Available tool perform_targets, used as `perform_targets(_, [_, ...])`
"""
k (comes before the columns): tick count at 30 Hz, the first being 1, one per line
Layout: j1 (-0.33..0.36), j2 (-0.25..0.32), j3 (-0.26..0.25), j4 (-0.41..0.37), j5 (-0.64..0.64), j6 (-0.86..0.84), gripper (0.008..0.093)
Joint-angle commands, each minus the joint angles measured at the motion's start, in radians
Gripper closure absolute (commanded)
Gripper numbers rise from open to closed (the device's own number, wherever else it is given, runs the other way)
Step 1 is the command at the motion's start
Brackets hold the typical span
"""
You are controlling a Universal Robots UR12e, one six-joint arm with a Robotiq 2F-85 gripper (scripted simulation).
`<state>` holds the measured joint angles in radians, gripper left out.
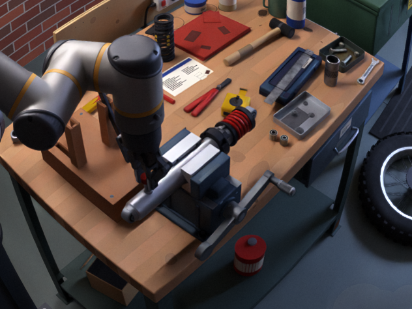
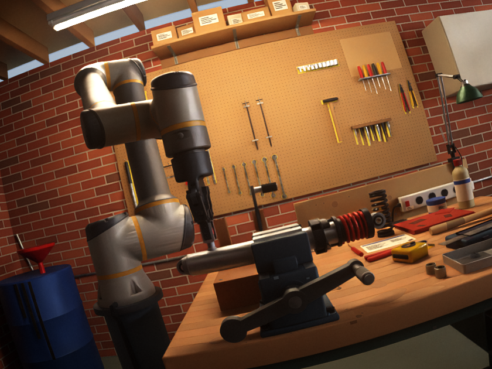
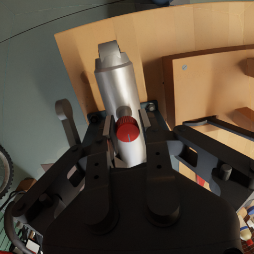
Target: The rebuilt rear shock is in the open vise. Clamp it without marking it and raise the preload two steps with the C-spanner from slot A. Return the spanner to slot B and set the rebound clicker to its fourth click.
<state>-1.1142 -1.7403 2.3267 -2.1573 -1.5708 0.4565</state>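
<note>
The rear shock (image 1: 186, 163) lies clamped between the pale jaw covers of the blue vise (image 1: 206, 179), its red spring (image 1: 238, 121) pointing toward the bench's middle. The silver body sticks out over the bench top, beside the wooden tool rack (image 1: 86, 166). A red rebound clicker knob (image 3: 127, 129) sits on top of the body. My gripper (image 3: 127, 124) hangs straight down over the knob, one finger on each side of it. The gripper is open and holds nothing. A dark C-spanner (image 3: 215, 125) lies in the rack beside the shock.
A grey tray (image 1: 301, 113) sits to the right of the shock, with two small bearings (image 1: 279, 136) in front of it. The vise handle (image 1: 246, 213) juts past the bench's front edge. Red pliers (image 1: 206, 98) and a yellow tape measure (image 1: 234, 101) lie behind the spring.
</note>
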Motion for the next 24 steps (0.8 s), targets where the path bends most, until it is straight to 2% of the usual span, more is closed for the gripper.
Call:
perform_targets(1, [0.000, 0.000, -0.001, 0.000, 0.000, 0.000, 0.0684])
perform_targets(24, [0.000, 0.000, -0.001, 0.000, 0.000, 0.000, 0.0758])
